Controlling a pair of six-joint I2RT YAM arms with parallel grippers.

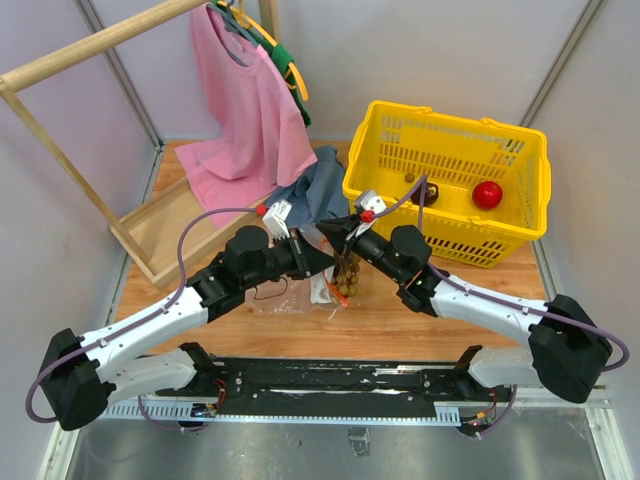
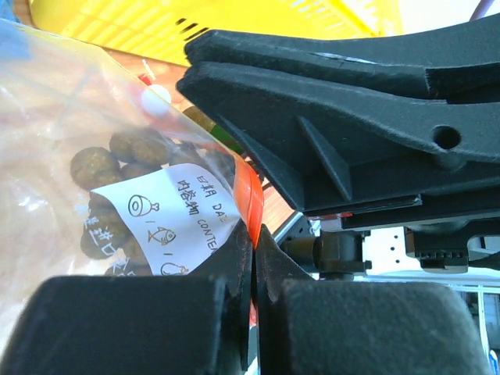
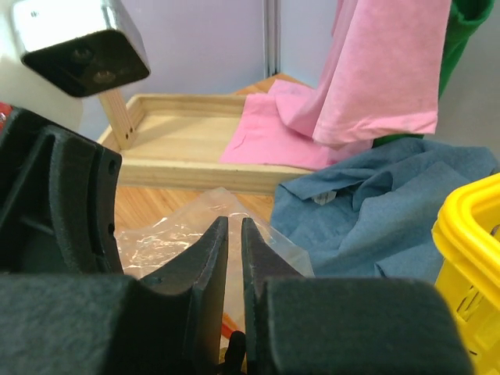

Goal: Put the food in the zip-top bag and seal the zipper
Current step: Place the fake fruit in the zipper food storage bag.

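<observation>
While the left fingers (image 2: 244,262) clamp the zipper (image 2: 250,195) of the zip-top bag (image 2: 55,117), tan cluster (image 2: 117,152) inside, above the counter (image 1: 400,320), the right fingers (image 3: 221,250) stand nearly together beside them; whether they grip anything, I cannot tell.

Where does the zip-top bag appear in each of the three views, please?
Top external: the zip-top bag hangs at the centre of the picture, above the wood.
Left wrist: it fills the left half.
Right wrist: low centre, crinkled clear plastic.
Shared landmark: the yellow basket, along the top in the left wrist view and at the lower right in the right wrist view.
</observation>
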